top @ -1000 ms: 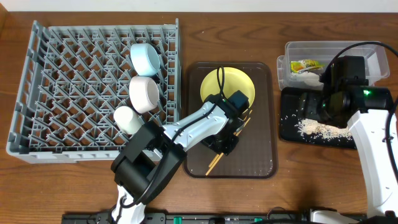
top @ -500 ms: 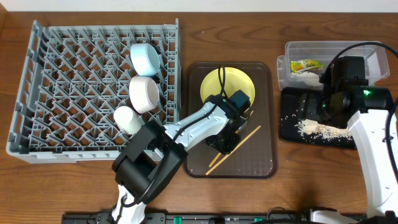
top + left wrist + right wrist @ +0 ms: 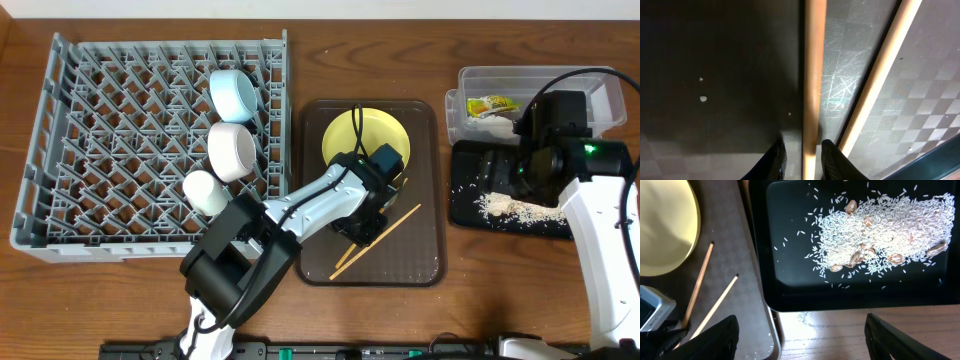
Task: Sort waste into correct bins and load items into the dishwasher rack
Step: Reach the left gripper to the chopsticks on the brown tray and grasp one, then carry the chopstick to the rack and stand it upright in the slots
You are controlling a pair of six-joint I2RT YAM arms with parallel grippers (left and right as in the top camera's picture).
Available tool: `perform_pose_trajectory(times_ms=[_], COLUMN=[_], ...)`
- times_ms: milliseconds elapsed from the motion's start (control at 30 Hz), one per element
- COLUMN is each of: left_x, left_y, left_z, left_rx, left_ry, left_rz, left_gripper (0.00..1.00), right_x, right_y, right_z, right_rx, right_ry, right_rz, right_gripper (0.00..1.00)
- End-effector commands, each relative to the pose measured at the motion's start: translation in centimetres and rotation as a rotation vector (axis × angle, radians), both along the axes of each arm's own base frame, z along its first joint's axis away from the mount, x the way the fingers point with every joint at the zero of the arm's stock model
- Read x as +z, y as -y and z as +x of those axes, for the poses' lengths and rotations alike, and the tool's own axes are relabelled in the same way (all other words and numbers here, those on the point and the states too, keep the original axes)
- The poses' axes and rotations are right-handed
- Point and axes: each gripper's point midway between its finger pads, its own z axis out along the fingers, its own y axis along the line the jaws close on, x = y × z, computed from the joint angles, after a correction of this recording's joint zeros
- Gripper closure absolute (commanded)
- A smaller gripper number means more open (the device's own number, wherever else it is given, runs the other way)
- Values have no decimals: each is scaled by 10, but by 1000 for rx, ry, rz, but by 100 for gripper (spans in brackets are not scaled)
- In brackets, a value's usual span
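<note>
My left gripper (image 3: 365,230) is low over the brown serving tray (image 3: 420,262), part open around one wooden chopstick (image 3: 810,90). The second chopstick (image 3: 380,240) lies free beside it, and also shows in the left wrist view (image 3: 882,75). The yellow plate (image 3: 365,130) sits at the tray's far end. The light-blue bowl (image 3: 233,92), white bowl (image 3: 232,150) and small white cup (image 3: 205,190) stand in the grey rack (image 3: 110,130). My right gripper (image 3: 800,345) is wide open and empty above the black tray (image 3: 790,287), which holds rice scraps (image 3: 880,230). The wrapper (image 3: 492,105) lies in the clear tub (image 3: 560,82). I cannot make out the tissue.
The rack's left and middle pegs hold nothing. The black tray (image 3: 465,205) lies just right of the serving tray, in front of the tub. A few rice grains lie scattered on the serving tray (image 3: 702,98). Bare wooden table (image 3: 850,335) runs along the front.
One chopstick has swung away to the right from under my left gripper, so the pair now lies spread apart. My right arm has not moved.
</note>
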Motion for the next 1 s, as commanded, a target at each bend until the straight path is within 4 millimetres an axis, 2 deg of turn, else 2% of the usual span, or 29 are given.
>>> perform_pose_trajectory(times_ms=[0,67,100,200,367,600,833,967], left_x=[-19,-19,-18,-15,-1,42,83,103], left_y=[-10,-10,-10,-11,-10,-12,-29,-44], left_z=[-1,-1,-1,-1,-1,-2,-17,-4], left_rx=[1,1,1,1,1,-23,-111,-85], left_ry=[-12,-11,-9,-9,4,49,73,168], left_rz=[67,66,64,63,52,6,-10,13], left_gripper=[75,81,89,94,94,94,94,94], right_x=[6,6,6,6,6,6,6,7], right_y=[6,6,6,6,7,8,8,8], right_z=[2,2,2,2,2,2,2,2], right_rx=[-31,-31,-31,-31,-31,-33,-33,-33], right_ry=[20,20,20,20,20,19,19,20], right_rz=[-10,-10,-10,-10,-11,-18,-17,-17], right_gripper=[22,21,21,21,21,21,21,21])
